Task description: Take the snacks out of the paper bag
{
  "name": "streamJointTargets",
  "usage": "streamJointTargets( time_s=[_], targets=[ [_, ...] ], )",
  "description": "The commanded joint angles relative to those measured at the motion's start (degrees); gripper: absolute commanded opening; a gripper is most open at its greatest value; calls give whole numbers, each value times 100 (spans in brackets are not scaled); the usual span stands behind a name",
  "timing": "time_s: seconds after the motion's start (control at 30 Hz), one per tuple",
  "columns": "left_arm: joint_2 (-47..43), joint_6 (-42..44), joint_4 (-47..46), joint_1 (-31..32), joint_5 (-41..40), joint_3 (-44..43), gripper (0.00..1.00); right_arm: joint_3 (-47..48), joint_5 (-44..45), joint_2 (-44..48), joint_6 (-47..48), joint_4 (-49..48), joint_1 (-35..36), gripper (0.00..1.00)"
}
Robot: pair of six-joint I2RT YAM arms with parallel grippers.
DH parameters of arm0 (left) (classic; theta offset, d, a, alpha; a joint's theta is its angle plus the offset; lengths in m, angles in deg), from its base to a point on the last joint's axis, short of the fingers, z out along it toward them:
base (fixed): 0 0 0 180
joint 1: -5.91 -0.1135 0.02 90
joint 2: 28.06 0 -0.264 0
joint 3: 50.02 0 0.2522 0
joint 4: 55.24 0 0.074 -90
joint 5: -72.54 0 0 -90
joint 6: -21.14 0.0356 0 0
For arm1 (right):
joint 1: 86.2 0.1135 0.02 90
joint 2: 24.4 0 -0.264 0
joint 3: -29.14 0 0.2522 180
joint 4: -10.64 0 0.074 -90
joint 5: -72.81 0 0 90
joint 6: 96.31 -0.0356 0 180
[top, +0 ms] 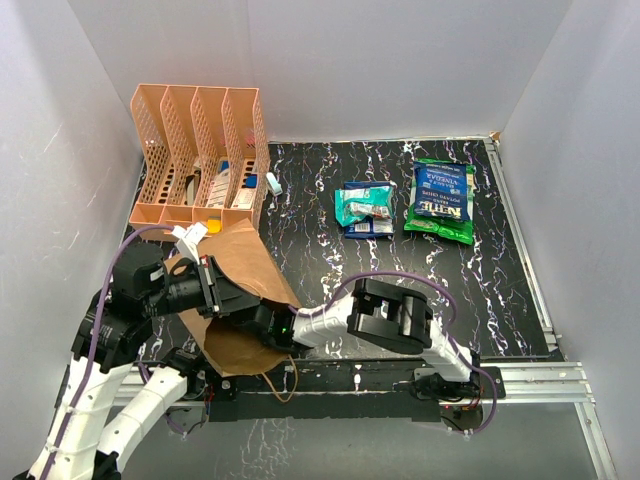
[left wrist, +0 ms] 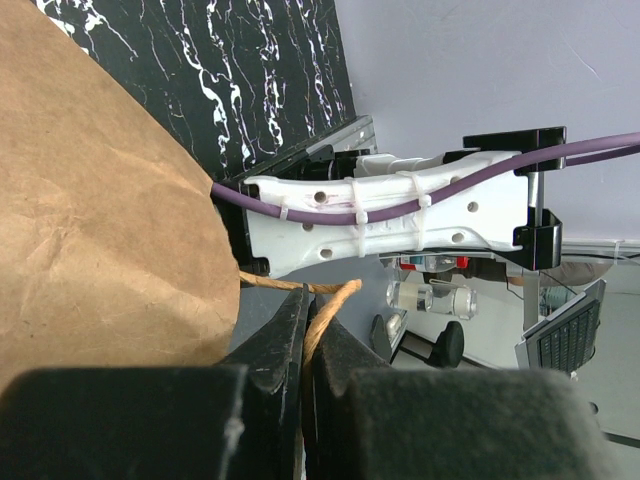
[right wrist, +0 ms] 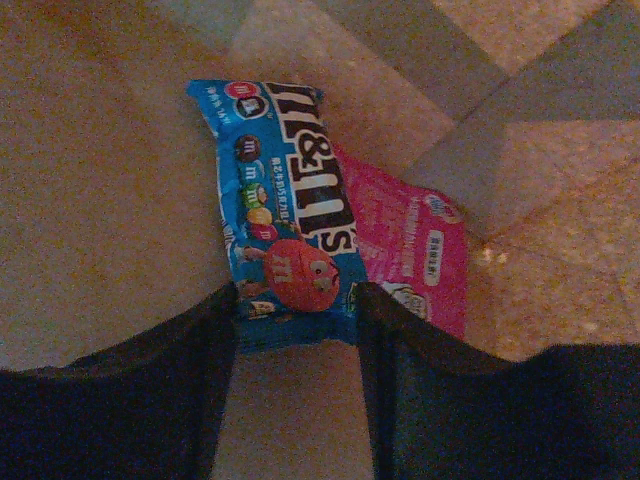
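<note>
I work in a lab test booth. Plain white walls (top: 400,60) box in the black marbled tabletop (top: 400,290) ahead of my fingers, an aluminium rail (top: 530,375) runs behind them, and beyond my left fingers (left wrist: 282,340) stands what looks like a keyboard (left wrist: 565,335).

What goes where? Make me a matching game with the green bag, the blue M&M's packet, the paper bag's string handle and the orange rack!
Things:
1. green bag
2. blue M&M's packet
3. twisted handle
4. orange rack

Places:
A. pinched in the left hand
B. inside the paper bag, between the fingers of the right hand
C. standing at the back left
D. lying flat on the table, outside the paper bag

Pairs: 1-D, 2-B, 3-A, 4-C
</note>
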Motion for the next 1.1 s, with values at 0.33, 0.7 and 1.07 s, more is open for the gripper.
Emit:
streamJointTargets(
  time_s=[0.33, 0.7, 1.07],
  targets=[
    [-146, -256, 87, 13, -655, -160, 0, -1362, -1508, 2009, 195, -94, 173, 7],
    [-79, -367, -187, 15, -956, -14, 0, -2783, -1413, 4655, -1053, 1184, 897, 7],
    [-8, -451, 67, 13, -1446, 70, 0, -2482, -1272, 7287, -1094, 3578, 936, 7]
  ],
)
